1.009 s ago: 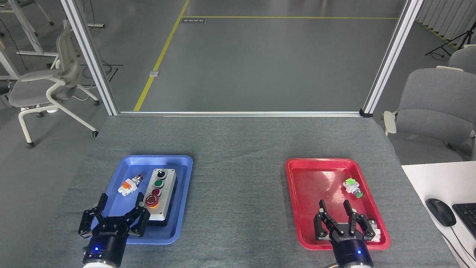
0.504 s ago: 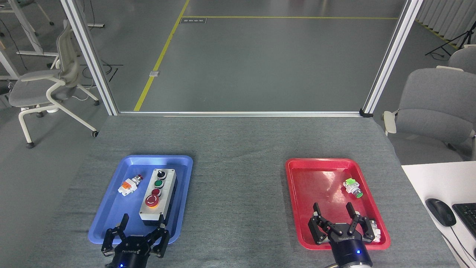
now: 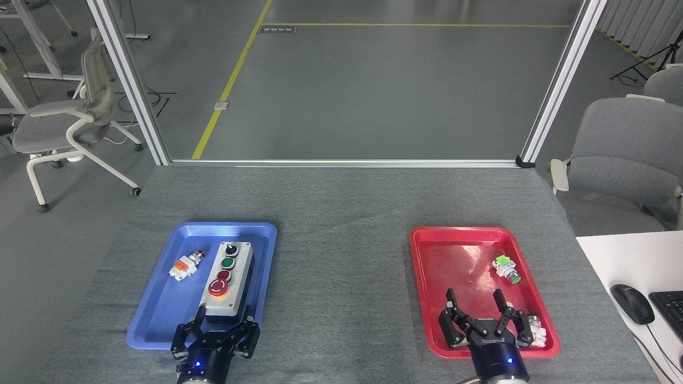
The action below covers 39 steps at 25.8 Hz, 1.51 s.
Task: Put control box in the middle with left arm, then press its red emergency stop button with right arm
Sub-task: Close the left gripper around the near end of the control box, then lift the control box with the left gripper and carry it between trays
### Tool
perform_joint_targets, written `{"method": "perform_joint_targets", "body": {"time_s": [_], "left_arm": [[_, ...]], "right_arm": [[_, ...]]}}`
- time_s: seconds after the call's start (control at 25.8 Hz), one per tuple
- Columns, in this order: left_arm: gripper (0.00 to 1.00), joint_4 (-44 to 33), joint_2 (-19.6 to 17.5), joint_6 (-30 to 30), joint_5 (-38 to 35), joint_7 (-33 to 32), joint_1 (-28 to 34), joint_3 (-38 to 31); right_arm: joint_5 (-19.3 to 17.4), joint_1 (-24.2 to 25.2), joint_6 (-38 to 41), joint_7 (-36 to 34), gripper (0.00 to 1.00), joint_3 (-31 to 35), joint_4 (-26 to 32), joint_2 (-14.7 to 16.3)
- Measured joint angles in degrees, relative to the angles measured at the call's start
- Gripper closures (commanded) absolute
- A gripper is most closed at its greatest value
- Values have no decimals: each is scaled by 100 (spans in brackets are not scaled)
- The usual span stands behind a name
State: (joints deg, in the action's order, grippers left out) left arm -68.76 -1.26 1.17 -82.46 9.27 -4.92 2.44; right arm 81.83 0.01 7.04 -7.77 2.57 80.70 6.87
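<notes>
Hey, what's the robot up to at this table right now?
The control box sits in the blue tray, not yet on the bare cloth in the middle. The left gripper is open at the box's near end, holding nothing. The right gripper hangs open over the red tray.

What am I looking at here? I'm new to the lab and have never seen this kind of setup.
The picture is taken from a robot's own head, looking down at its grey-clothed table. The two black claws at the bottom are its grippers: the left gripper and the right gripper, both open and holding nothing. A blue tray on the left holds the control box, with its big red emergency stop button, and a small loose orange-and-white pushbutton. The left gripper sits at the box's near end. A red tray on the right holds a green-tipped part and a white part.
</notes>
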Motion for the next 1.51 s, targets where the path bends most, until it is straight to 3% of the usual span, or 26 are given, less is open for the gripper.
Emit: {"method": "perform_joint_targets", "body": {"time_s": [0.62,0.89,1.32,1.4,1.51], "left_arm": [[1,413,-186,371,-33,65,-303,-34],[1,1188,-193,393,15,76,-781,-33],[2,1891,-107,334,36,98,-1306,-14],[8,1932,-104,317,37,98,-1353,-5],[50,1957,-103,275,37,98,-1405,5]], "right_arm": [[17,-35,-26,-63,3,-10,31,-14],[-21,-16,-92,-530,3,10,14,-58],[-1,-11,-257,-538,3,-30,-48,-21],[4,-6,-258,-318,3,-42,-37,-14],[6,-8,-265,-85,3,-50,17,-6]]}}
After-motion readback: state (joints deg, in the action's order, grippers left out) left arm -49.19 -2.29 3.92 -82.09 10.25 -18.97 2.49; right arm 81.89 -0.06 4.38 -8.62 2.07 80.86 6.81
